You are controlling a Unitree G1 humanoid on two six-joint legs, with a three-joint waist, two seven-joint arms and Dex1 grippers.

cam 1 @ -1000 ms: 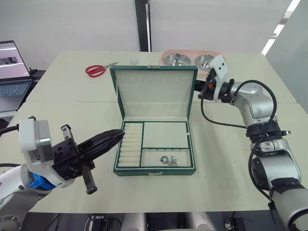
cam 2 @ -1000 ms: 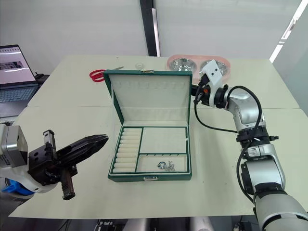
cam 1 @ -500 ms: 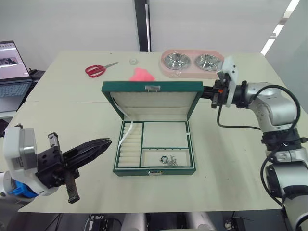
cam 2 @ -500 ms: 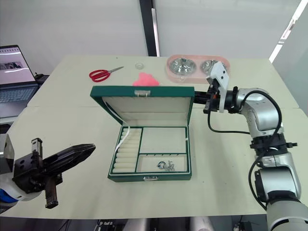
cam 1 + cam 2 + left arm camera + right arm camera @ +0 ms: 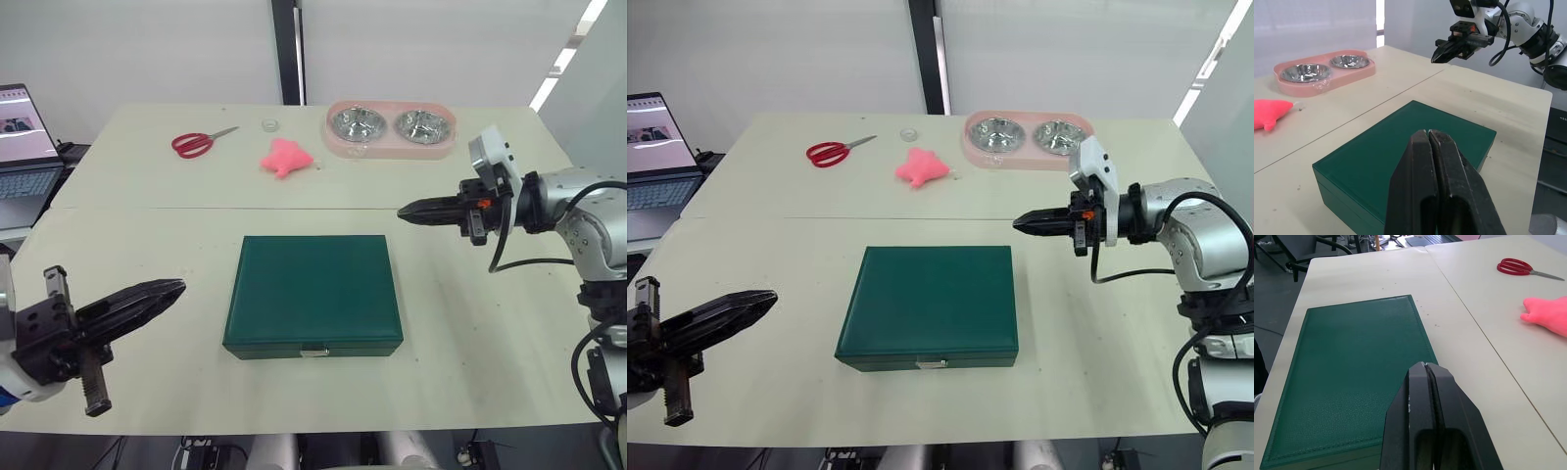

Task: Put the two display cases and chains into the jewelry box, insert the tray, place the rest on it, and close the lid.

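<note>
Jewelry box (image 5: 313, 291): mid-table, lid (image 5: 929, 299) flat down, clasp facing the robot. Left gripper (image 5: 157, 294): fingers pressed together, empty, left of box. Right gripper (image 5: 1024, 223): likewise pinched, empty, beyond box's right rear corner. Advice: check the clasp seats (contents hidden), keep both arms clear.

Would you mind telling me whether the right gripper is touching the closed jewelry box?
Apart. In the left eye view the right gripper hangs off the jewelry box, with bare table between them.
</note>
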